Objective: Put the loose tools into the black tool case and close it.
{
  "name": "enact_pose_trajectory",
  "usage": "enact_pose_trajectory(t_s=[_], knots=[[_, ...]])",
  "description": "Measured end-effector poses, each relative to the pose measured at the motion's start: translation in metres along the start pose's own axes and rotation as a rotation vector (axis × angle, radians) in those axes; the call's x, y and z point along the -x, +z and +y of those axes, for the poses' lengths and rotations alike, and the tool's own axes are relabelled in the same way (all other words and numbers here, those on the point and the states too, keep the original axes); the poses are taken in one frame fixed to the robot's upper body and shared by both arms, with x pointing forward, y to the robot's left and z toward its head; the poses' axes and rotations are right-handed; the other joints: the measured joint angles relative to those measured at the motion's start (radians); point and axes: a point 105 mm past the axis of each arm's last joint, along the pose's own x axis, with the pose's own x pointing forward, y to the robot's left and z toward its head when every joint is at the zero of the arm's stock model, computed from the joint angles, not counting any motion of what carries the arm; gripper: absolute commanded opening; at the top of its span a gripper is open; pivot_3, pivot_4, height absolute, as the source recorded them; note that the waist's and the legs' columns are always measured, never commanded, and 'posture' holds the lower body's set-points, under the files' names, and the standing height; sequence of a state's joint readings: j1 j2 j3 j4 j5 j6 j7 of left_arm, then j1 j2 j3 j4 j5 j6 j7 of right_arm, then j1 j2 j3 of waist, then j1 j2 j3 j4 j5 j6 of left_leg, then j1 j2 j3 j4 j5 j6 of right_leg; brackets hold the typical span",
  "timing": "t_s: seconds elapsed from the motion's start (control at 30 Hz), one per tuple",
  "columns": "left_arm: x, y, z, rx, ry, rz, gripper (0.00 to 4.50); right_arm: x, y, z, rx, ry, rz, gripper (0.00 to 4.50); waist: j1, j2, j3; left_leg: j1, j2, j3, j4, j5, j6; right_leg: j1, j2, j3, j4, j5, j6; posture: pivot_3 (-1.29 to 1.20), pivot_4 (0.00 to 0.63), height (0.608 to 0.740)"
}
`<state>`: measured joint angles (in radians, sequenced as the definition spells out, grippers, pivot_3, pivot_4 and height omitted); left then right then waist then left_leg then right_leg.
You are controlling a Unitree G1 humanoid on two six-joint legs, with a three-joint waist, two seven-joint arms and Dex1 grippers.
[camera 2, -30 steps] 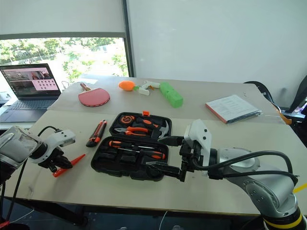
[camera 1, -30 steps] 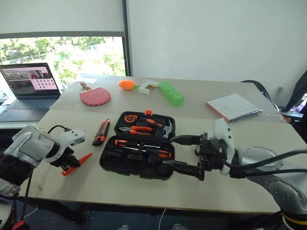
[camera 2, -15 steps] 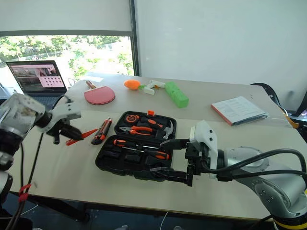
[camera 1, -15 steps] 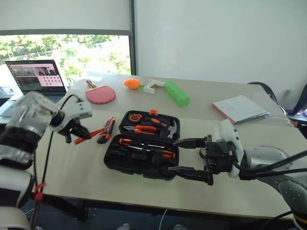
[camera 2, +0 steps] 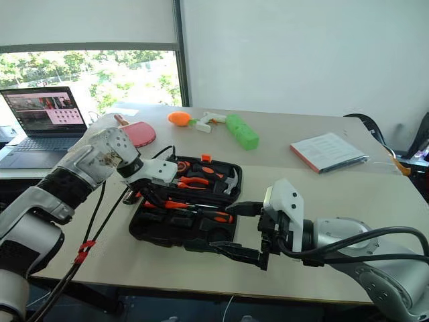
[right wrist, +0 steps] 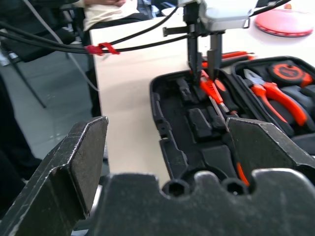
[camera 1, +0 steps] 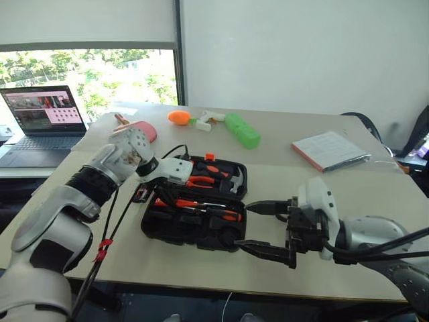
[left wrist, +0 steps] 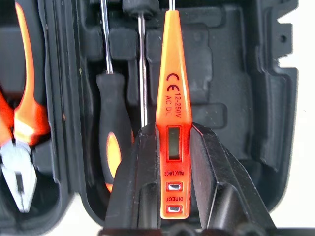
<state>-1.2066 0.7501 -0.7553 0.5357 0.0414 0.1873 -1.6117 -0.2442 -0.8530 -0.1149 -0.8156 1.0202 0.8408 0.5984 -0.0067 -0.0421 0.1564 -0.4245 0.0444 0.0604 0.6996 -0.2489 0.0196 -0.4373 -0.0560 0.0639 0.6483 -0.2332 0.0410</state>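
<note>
Left gripper clamps slim orange tester between black fingers, poised above front half of open black tool case on table. Right gripper hangs just off case's near right corner, jaws wide apart, empty. Utility knife lies beside case's left edge, partly hidden by arm. Risk: tester dropped askew across seated screwdrivers misses own recess, blocks lid. Cable trailing near case edge may snag.
</note>
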Motion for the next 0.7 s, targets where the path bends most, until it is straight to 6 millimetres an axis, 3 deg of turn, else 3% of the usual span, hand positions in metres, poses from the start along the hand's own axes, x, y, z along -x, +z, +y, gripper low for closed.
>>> enact_pose_trajectory(t_s=[0.13,0.7], knots=[[-0.014,-0.002,-0.003,0.006,-0.029,0.019,0.41,0.001,0.000,0.000,-0.007,-0.022,-0.006,4.50,-0.002,0.000,0.000,0.000,0.000,0.000,0.000,0.000,0.000,0.000,0.000,0.000,0.000,0.000,0.000,0.00,0.150,0.738],[-0.015,-0.017,-0.006,0.017,-0.017,0.076,0.41,0.001,0.002,-0.002,-0.002,-0.047,-0.012,4.50,-0.010,0.000,0.000,0.001,0.000,0.000,0.000,0.000,0.000,0.000,0.000,0.000,0.000,0.000,0.000,0.00,0.150,0.738]])
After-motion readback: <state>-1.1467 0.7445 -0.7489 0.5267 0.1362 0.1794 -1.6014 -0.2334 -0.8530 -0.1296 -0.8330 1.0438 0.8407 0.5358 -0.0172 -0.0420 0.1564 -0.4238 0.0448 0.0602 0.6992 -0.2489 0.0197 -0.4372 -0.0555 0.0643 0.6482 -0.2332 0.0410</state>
